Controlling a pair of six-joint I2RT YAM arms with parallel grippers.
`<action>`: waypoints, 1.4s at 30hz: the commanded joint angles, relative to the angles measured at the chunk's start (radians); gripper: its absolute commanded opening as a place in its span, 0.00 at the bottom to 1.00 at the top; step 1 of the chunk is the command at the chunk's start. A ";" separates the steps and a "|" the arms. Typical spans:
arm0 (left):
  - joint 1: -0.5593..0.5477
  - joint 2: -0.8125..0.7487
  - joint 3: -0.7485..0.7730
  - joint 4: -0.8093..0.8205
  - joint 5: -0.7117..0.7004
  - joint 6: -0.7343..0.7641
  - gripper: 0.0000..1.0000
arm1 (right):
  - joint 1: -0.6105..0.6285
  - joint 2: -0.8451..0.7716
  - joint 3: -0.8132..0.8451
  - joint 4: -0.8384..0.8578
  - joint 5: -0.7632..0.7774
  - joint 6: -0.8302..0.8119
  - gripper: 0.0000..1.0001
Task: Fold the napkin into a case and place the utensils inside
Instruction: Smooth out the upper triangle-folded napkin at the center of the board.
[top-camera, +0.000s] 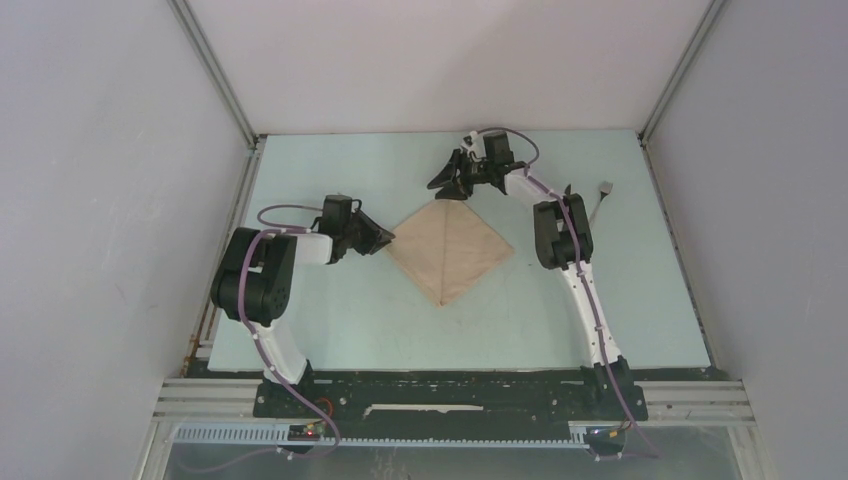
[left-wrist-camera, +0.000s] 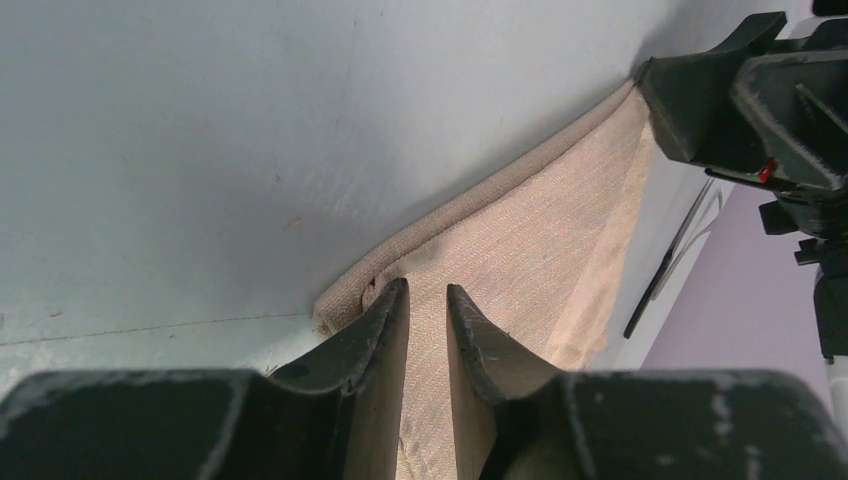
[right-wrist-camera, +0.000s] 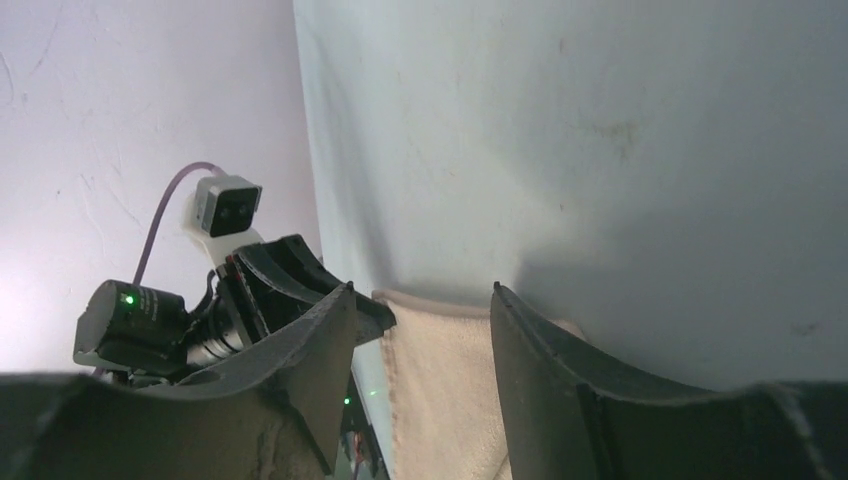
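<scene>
The beige napkin (top-camera: 450, 248) lies flat on the pale table as a diamond with a crease down its middle. My left gripper (top-camera: 388, 238) is down at its left corner. In the left wrist view its fingertips (left-wrist-camera: 428, 287) stand a narrow gap apart over the hemmed corner (left-wrist-camera: 345, 300), with cloth showing in the gap. My right gripper (top-camera: 452, 188) is at the napkin's far corner and wide open (right-wrist-camera: 423, 290), the cloth's (right-wrist-camera: 440, 390) tip behind one of its fingers. Right of the napkin lie a thin dark knife (left-wrist-camera: 665, 268) and a pale fork (top-camera: 603, 192).
The table (top-camera: 330, 330) is walled by white panels at the back and both sides, with metal rails along its edges. The right arm's elbow (top-camera: 560, 235) stands between the napkin and the utensils. The left arm's wrist (right-wrist-camera: 235, 310) shows in the right wrist view.
</scene>
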 joint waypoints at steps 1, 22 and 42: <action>0.019 -0.001 -0.013 -0.021 -0.034 0.018 0.28 | -0.034 0.017 0.135 -0.062 0.029 -0.011 0.61; 0.022 0.009 -0.050 0.022 -0.021 -0.031 0.26 | 0.262 -0.604 -0.907 0.446 -0.090 0.126 0.77; 0.048 0.039 -0.044 0.021 -0.024 -0.027 0.23 | 0.305 -0.798 -1.348 0.631 -0.065 0.126 0.74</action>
